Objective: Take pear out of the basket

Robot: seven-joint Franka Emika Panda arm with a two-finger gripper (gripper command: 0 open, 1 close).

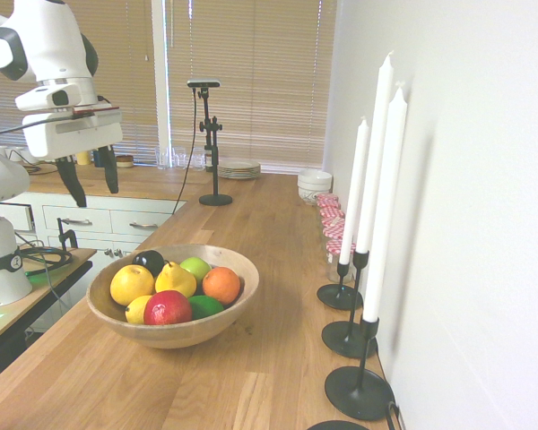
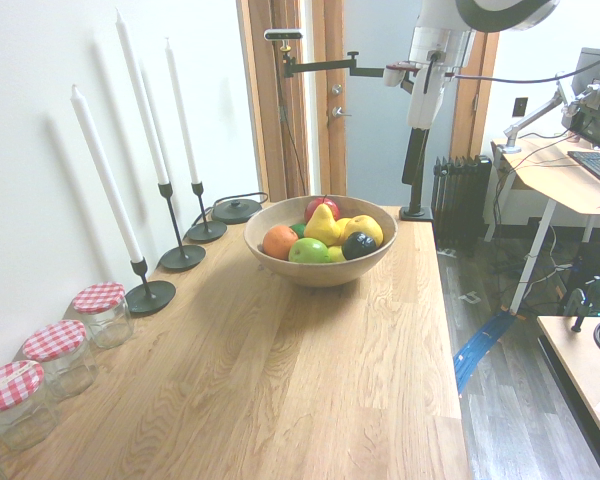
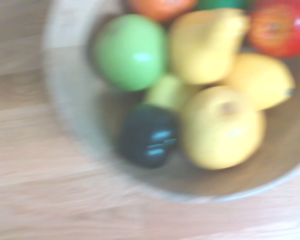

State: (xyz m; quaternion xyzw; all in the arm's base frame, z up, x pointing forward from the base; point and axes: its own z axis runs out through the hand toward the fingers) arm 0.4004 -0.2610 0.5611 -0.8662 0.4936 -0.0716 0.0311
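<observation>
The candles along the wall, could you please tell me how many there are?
3, each upright in a black holder beside the wall: near candle, middle candle, far candle. A black, lid-like round object shows at the frame edge.

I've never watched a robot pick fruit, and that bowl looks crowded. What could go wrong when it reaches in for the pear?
1. The pear sits packed between the yellow apple, green apple and orange; the open gripper might nudge or grab a neighbour instead.
2. The lemon is also yellow, so it could be mistaken for the pear.
3. Pushing down off-centre might shift the basket along the wooden counter.
</observation>
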